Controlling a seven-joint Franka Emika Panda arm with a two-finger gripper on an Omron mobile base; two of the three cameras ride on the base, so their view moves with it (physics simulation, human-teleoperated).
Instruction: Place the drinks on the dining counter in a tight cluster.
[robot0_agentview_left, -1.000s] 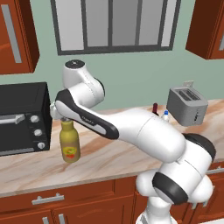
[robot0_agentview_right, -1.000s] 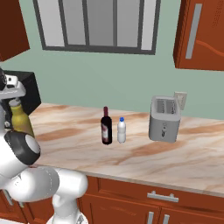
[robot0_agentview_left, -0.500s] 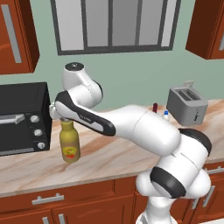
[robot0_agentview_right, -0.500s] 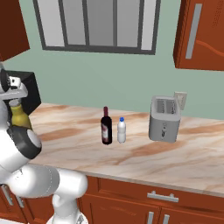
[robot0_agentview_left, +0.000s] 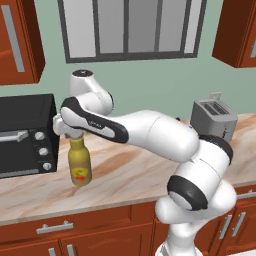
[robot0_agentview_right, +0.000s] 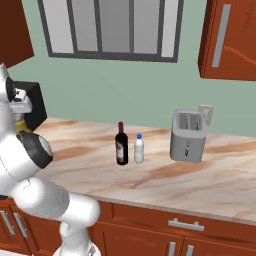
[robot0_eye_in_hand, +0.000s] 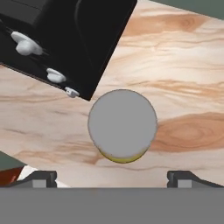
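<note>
Olive-yellow bottle (robot0_agentview_left: 80, 165) under spread fingers (robot0_eye_in_hand: 37, 178)

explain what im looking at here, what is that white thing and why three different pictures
The white thing is a robot arm in a computer-drawn kitchen. Two pictures come from cameras on its base, one behind it to the left and one to the right, so they show the same counter from two sides. The third camera sits on the hand and looks straight down.

On the counter stand a black oven, a toaster, a yellow bottle, a wine bottle and a small white bottle. The last two stand close together.

The gripper hangs right above the yellow bottle's grey cap. Its jaws stand wide open on either side, so nothing is held.
</note>
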